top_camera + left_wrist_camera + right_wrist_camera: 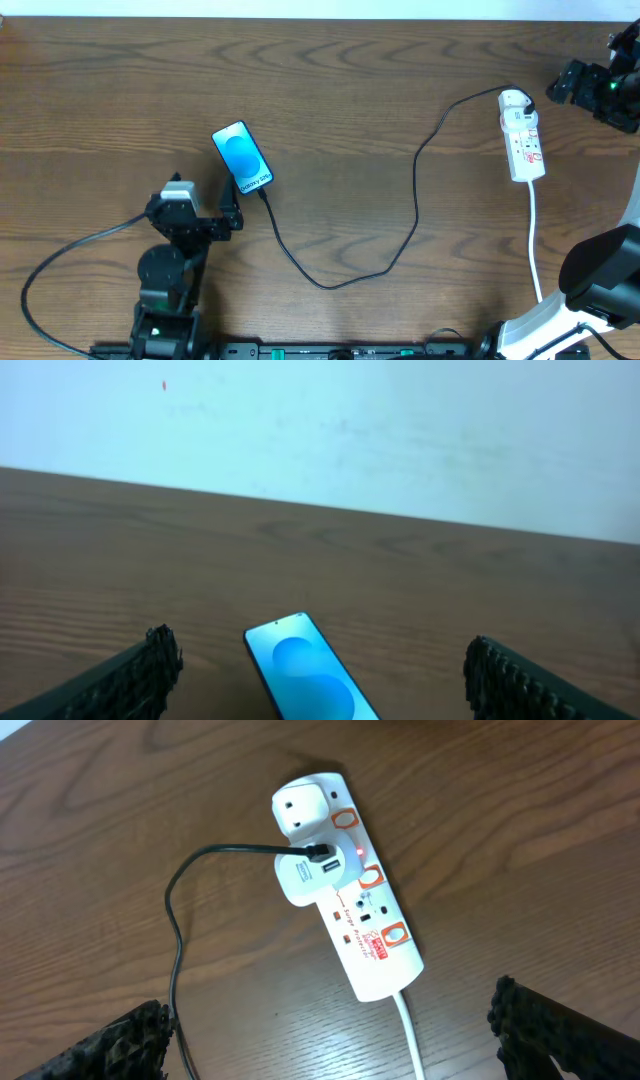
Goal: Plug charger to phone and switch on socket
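Wooden table (pixel 350 90): one phone (pixel 243 158), one charger (pixel 416 195), one socket (pixel 522 135).

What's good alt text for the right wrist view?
A white power strip lies diagonally on a brown wooden table, a white adapter plugged into it with the black charger cable running left and curling down, and a small red light glowing beside it. The open fingers frame the bottom corners, holding nothing.
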